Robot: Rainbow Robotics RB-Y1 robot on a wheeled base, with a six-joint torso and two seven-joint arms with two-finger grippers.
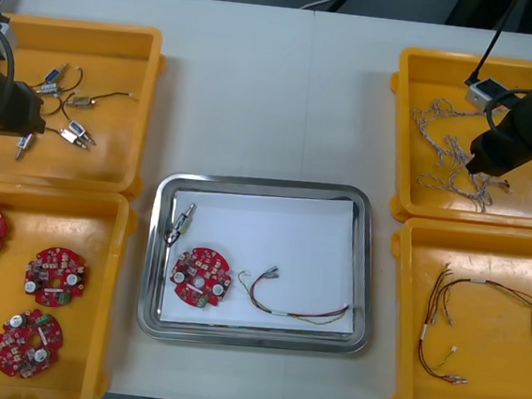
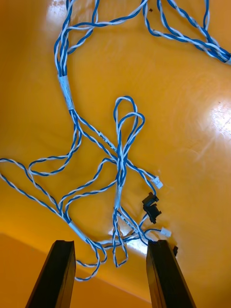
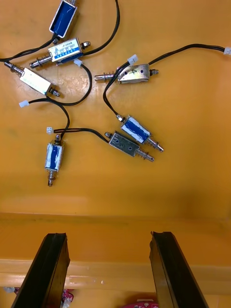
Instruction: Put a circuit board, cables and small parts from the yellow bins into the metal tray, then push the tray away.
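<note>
A handwritten 4 stands on the bare side of a small metal part point(image 3: 136, 73), well ahead of the gap between the left gripper point(image 3: 109, 236)'s spread fingers. Farther out, a blue-labelled part point(image 3: 65, 50) bears print too small to read. Ahead of the right gripper point(image 2: 110, 243), the blue and white cable point(image 2: 119, 168) carries a white tag point(image 2: 103, 140) with unreadable black lettering.

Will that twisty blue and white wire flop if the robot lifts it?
Probably floppy: the thin twisted blue and white cable under the right gripper lies in loose loops. It looks tangled, so other strands may lift too.
</note>
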